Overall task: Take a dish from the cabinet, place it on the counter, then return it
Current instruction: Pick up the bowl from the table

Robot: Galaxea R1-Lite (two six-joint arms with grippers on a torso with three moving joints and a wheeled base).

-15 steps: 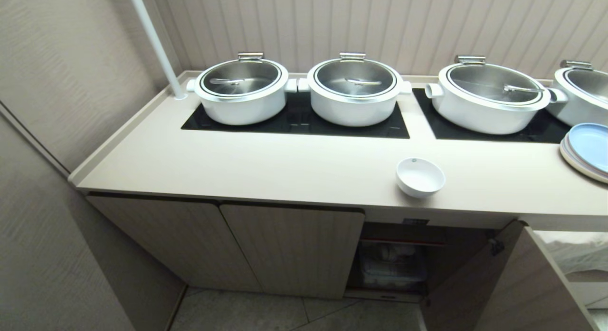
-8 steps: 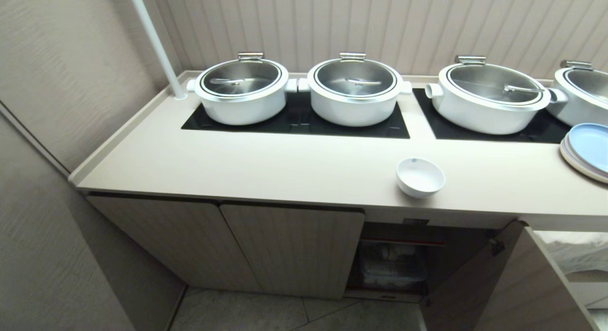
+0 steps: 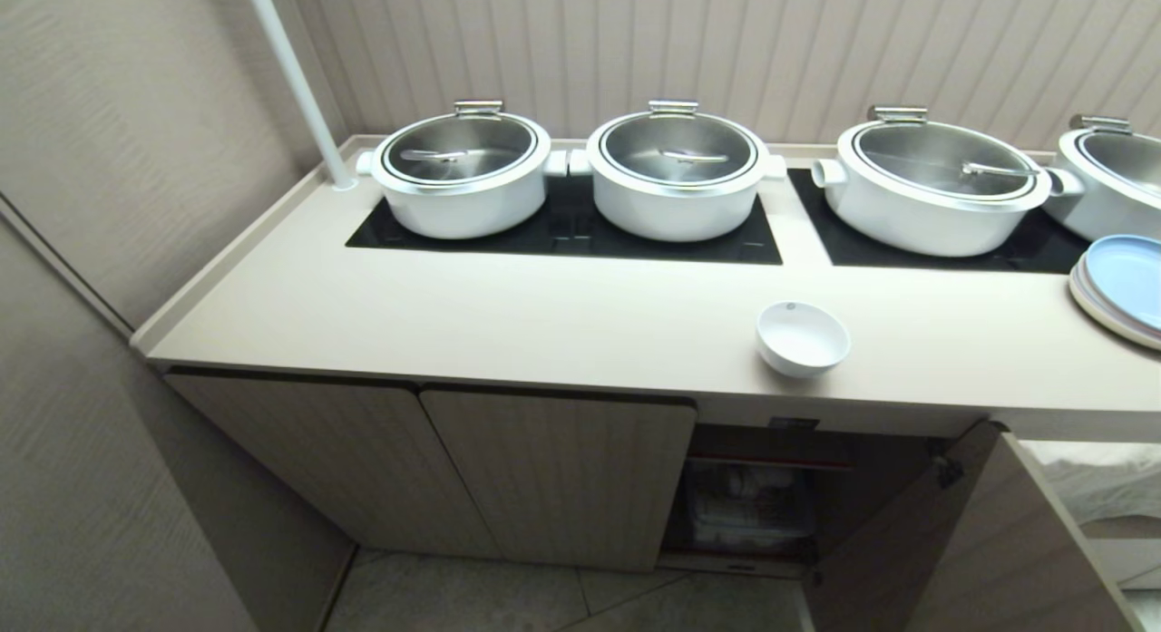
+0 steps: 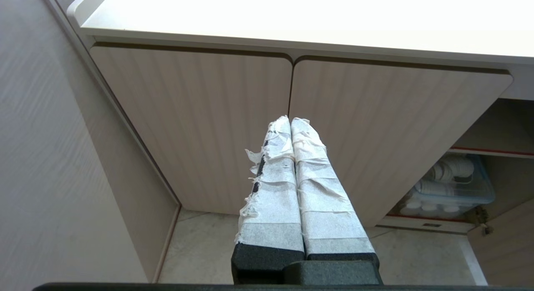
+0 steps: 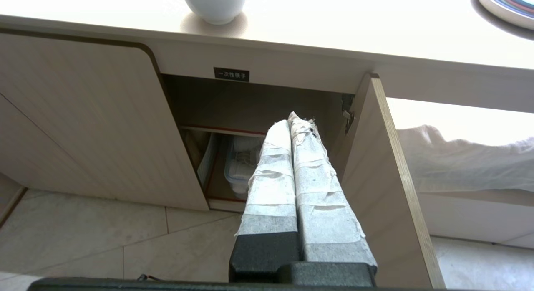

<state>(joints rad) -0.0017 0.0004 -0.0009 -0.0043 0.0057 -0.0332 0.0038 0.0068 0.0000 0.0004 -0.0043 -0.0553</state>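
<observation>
White dish (image 3: 803, 338) (one) — counter (image 3: 508, 319), four lidded pots (image 3: 463, 171)

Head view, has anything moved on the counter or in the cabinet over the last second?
Nothing visibly changed. The small white ceramic bowl sits upright near the front edge of the cream-beige counter, the beige fluted cabinet door hangs open, and neither arm shows in the head view.
</observation>
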